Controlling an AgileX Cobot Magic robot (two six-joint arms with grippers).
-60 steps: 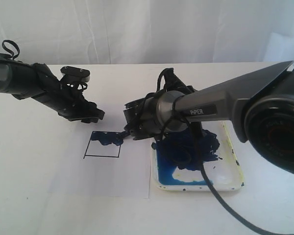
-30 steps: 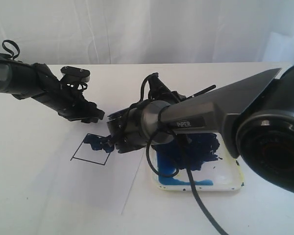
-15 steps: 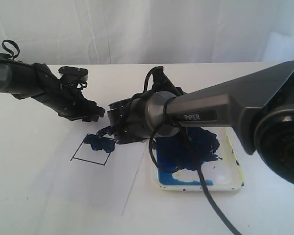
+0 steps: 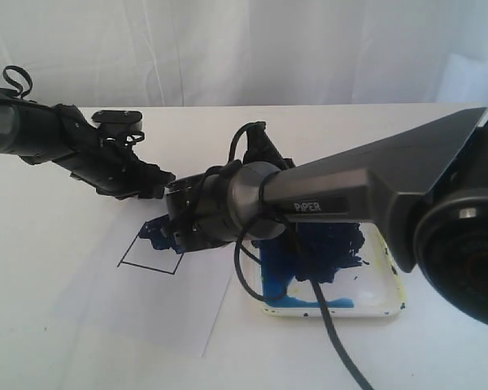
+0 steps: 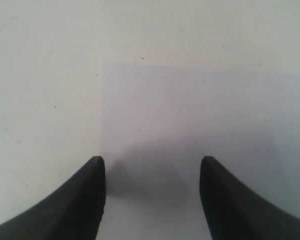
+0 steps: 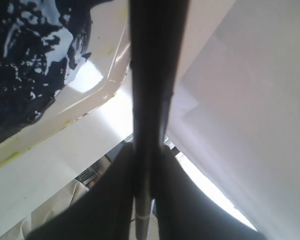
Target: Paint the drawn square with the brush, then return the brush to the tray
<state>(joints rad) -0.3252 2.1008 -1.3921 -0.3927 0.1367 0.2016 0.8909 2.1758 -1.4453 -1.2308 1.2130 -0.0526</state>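
We see the right pincer (image 6: 146, 155) pinching the thin black brush (image 6: 152, 75), the left pincer (image 5: 152, 190) at ten o'clock spread over smooth paper (image 5: 190, 110).

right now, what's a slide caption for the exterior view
Right pincer holds the brush over the partly blue drawn square, open left pincer beside it, paint-smeared tray nearby.

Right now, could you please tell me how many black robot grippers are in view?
2. The left gripper, open, at the white paper sheet's edge; the right gripper, shut on the thin black brush, over the black-outlined drawn square.
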